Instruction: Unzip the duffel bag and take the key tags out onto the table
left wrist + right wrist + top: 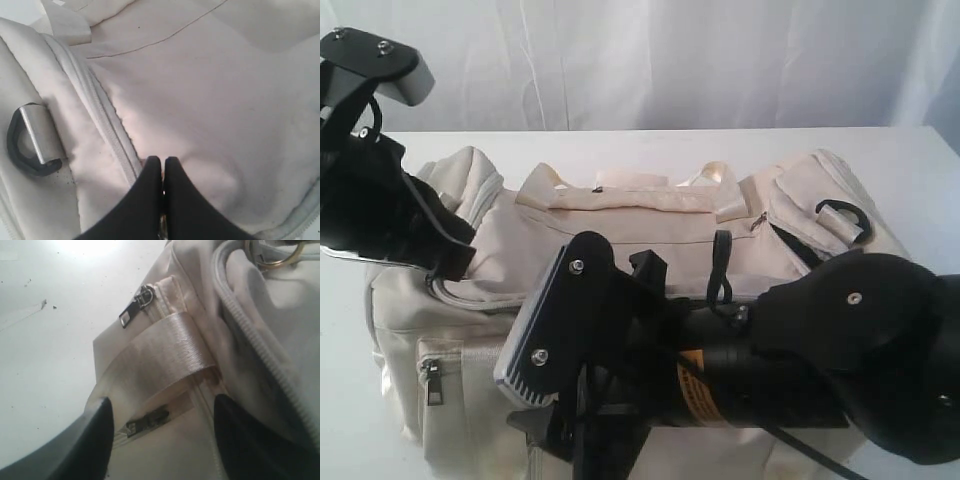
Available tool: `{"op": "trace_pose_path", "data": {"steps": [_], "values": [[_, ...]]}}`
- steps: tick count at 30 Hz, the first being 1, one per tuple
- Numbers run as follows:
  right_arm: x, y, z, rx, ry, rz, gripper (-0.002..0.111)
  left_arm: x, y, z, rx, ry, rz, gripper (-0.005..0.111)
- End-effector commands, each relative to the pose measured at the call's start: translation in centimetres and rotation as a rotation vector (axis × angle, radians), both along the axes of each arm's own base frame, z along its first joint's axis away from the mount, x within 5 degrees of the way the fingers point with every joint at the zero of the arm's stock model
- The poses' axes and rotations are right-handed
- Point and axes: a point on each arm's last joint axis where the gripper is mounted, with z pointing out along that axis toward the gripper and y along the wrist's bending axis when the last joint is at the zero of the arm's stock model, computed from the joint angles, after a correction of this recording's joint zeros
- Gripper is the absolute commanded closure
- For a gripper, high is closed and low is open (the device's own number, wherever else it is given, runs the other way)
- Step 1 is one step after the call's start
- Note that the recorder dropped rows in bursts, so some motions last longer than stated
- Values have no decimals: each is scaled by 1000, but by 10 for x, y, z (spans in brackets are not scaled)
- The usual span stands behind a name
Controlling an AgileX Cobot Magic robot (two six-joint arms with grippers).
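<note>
The cream duffel bag (650, 225) lies across the white table (920, 170). At the bag's left end, my left gripper (163, 161) is shut at the end of the main zipper track (100, 107), with a glint of metal pinched between the fingers. My right gripper (162, 410) hangs open over the front pocket, one finger on each side of a satin strap (165, 355). Beside the zipper teeth (250, 330), the grey lining (285, 295) shows through a gap. A metal ring (272, 257) peeks in there. No coloured key tags show.
A dark D-ring (27, 142) sits near my left fingers, and another D-ring (845, 218) on the bag's right end. Two pocket zipper pulls (136, 307) (147, 420) lie under my right gripper. My right arm (800, 340) covers the bag's front. A white curtain hangs behind.
</note>
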Motion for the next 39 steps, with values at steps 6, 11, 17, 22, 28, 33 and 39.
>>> {"op": "trace_pose_path", "data": {"steps": [6, 11, 17, 22, 28, 33, 39], "values": [[-11, -1, 2, 17, 58, 85, 53, 5, 2, 6, 15, -90, 2, 106], [-13, -3, 7, 14, -47, 159, 53, 7, 3, 7, 36, -129, -1, 106], [-9, 1, 7, -29, -279, 298, 60, 10, 3, 9, 29, -164, 2, 106], [1, 11, 13, -38, -368, 287, 61, 10, 3, 9, 31, -165, 2, 106], [15, 22, 19, -53, -427, 206, 61, 10, 3, 9, 30, -169, 0, 106], [20, 26, 13, -79, -430, 183, 61, 10, 3, 9, 30, -169, 0, 106], [10, 26, 19, -23, -378, 246, 61, 11, 5, 9, 63, -186, -4, 106]]}}
